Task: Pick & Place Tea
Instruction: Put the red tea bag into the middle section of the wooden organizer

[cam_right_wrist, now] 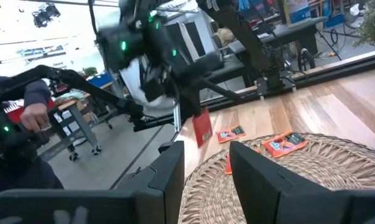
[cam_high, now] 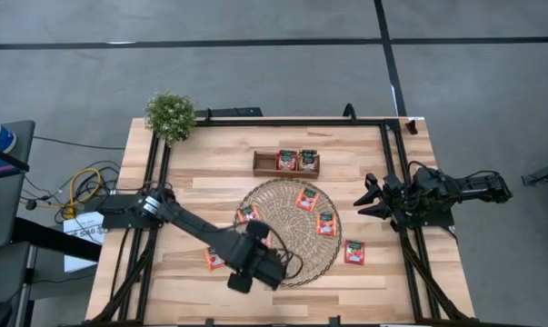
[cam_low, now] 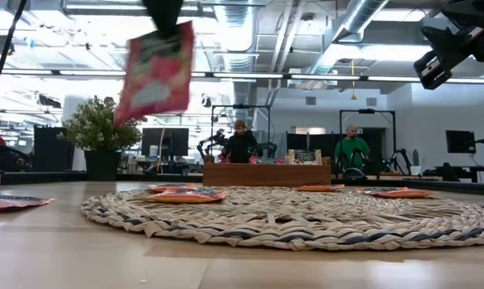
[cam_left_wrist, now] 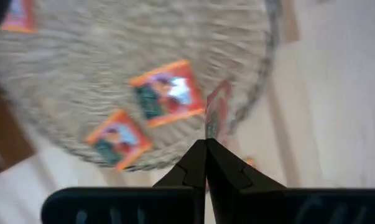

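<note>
My left gripper (cam_high: 260, 238) is shut on a red-orange tea sachet (cam_low: 156, 74), high above the near-left part of the round woven mat (cam_high: 292, 259). The sachet shows edge-on in the left wrist view (cam_left_wrist: 213, 115). Four more sachets lie flat on the mat (cam_high: 307, 198) (cam_high: 326, 222) (cam_high: 248, 214). Two lie on the table beside it (cam_high: 354, 252) (cam_high: 214, 259). Two stand in the wooden tray (cam_high: 286, 161). My right gripper (cam_high: 369, 200) is open and empty at the table's right edge, and its fingers show apart in its own wrist view (cam_right_wrist: 206, 180). My left gripper pinches the sachet's top edge (cam_low: 168, 32) between its two shut fingers (cam_left_wrist: 196, 158). The fingers come from above and point down. The sachet hangs below them, a little tilted, lifted clear of the mat and the table.
A small potted plant (cam_high: 171, 114) stands at the far left corner. The brown wooden divided tray (cam_high: 264, 166) sits just beyond the mat. Black frame rails (cam_high: 396, 173) run along the table's sides. People sit in the room beyond the table (cam_low: 240, 140).
</note>
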Controlling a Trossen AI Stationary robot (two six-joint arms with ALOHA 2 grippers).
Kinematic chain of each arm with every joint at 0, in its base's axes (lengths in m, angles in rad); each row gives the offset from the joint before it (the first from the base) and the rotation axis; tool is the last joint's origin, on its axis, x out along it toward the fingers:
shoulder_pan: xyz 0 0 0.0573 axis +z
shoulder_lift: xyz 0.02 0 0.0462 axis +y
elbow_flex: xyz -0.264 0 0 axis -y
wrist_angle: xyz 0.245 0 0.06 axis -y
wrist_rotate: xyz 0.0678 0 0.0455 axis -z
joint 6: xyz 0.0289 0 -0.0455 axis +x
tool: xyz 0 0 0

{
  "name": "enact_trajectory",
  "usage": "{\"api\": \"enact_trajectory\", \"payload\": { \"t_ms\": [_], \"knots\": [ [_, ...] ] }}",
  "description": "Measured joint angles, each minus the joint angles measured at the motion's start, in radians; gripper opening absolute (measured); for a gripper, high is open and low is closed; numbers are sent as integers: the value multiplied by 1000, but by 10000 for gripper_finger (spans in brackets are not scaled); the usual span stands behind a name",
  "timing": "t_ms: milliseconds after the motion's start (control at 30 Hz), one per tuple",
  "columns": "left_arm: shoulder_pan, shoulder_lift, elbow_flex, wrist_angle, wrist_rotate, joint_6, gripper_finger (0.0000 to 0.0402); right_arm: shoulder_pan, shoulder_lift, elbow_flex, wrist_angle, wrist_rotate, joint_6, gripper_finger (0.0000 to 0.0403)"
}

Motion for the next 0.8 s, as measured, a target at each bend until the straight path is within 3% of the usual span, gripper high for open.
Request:
{"api": "enact_trajectory", "payload": {
  "t_ms": [267,500,800],
  "knots": [
    [129,0,109,-51,-178,179,0,0,0,0,0,1,0,121],
    [315,1,119,0,-314,378,0,0,0,0,-1,2,0,121],
    [559,1,118,215,-300,549,0,0,0,0,-1,2,-7,121]
  ]
}}
